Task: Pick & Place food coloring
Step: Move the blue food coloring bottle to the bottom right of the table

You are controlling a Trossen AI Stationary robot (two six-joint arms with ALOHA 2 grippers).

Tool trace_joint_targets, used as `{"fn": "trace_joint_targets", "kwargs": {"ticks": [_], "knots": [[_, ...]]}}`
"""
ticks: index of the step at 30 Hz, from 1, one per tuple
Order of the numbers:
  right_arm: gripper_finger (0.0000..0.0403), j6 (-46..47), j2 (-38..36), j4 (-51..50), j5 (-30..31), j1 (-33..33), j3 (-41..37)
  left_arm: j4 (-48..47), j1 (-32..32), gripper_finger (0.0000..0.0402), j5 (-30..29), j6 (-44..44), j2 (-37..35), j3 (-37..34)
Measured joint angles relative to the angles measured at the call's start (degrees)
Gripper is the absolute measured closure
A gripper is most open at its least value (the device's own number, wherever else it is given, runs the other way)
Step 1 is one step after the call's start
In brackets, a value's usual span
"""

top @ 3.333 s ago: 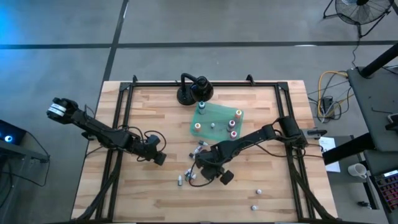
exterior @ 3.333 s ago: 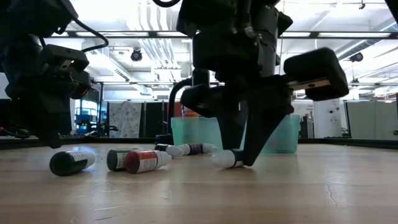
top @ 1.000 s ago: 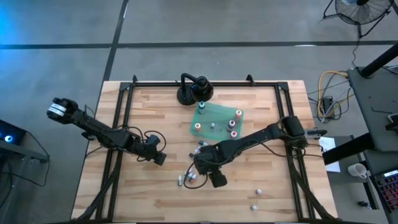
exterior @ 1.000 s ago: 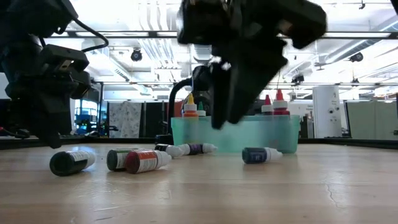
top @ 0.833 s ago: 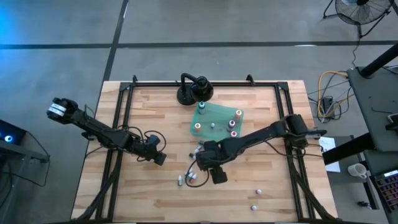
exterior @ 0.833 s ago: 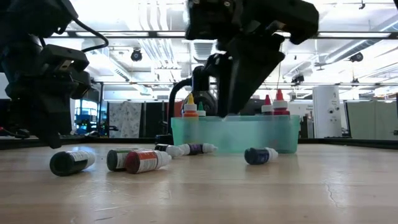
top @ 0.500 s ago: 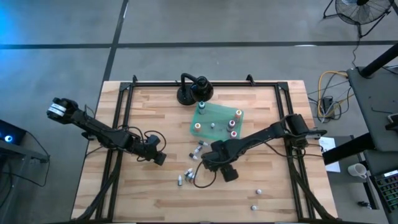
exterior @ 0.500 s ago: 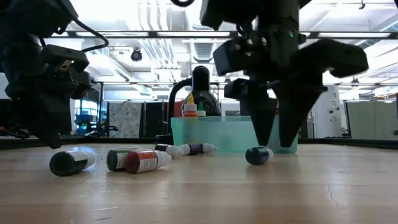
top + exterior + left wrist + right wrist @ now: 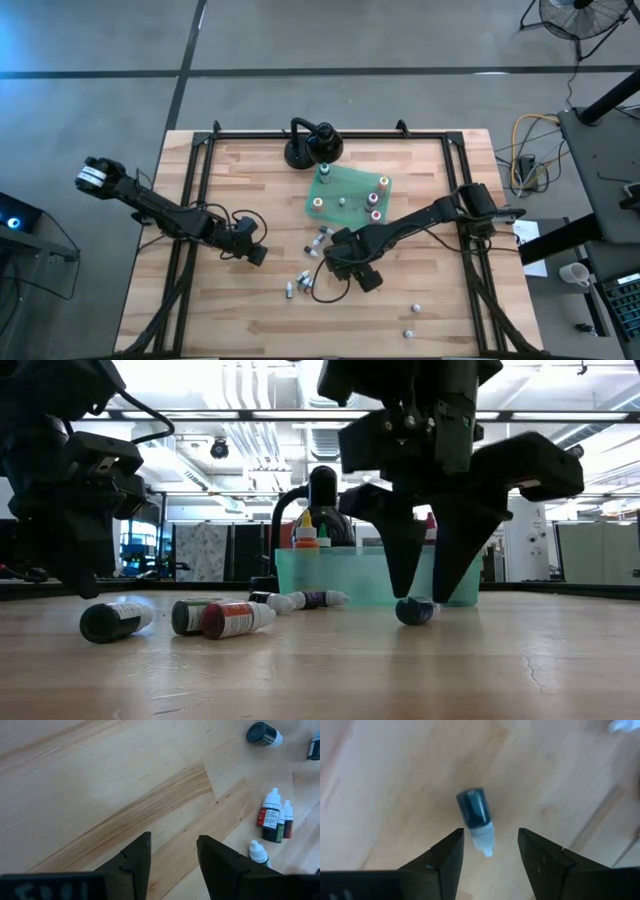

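A blue food coloring bottle (image 9: 476, 815) lies on its side on the wooden table, white tip (image 9: 486, 847) toward my right gripper (image 9: 489, 840). That gripper is open. It points down, with one finger on each side of the tip, and touches nothing. In the low view the fingers reach down beside the bottle (image 9: 415, 610). From above, my right gripper (image 9: 337, 262) hides it. My left gripper (image 9: 172, 845) is open over bare wood at the table's left (image 9: 255, 255). Several more bottles stand in the green tray (image 9: 348, 205).
Loose bottles lie near the table's middle (image 9: 320, 238) (image 9: 300, 283) and near its front right (image 9: 412, 308). The low view shows a dark one (image 9: 115, 620), a red one (image 9: 232, 618) and a purple one (image 9: 300, 600). A black round-based stand (image 9: 310, 145) is behind the tray.
My right gripper has risen a little from the table and slightly toward its right edge, rolling its wrist. Its fingers now stand on either side of the blue bottle. The bottle has turned about on the table, so one end now faces the low view.
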Motion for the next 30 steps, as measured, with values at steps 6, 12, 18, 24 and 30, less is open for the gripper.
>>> {"fn": "trace_joint_targets", "kwargs": {"ticks": [6, 12, 18, 24, 30], "knots": [[0.0238, -1.72, 0.0, -0.42, -0.02, 0.0, -1.55, 0.0, 0.0, 0.0268, 0.0, -0.02, 0.0, 0.0], [0.0256, -1.76, 0.0, -0.01, -0.15, 0.04, -1.55, 0.0, -0.01, 0.0268, 0.0, -0.02, 0.0, 0.0], [0.027, -1.74, 0.0, 0.65, -0.35, 0.04, -1.55, 0.0, -0.02, 0.0268, 0.0, -0.02, 0.0, 0.0], [0.0286, -1.74, 0.0, 1.87, -0.64, 0.04, -1.55, 0.0, -0.02, 0.0268, 0.0, -0.02, 0.0, 0.0], [0.0295, -1.74, 0.0, 2.46, -0.81, 0.04, -1.85, 0.0, -0.01, 0.0268, 0.0, -0.02, 0.0, 0.0]]}}
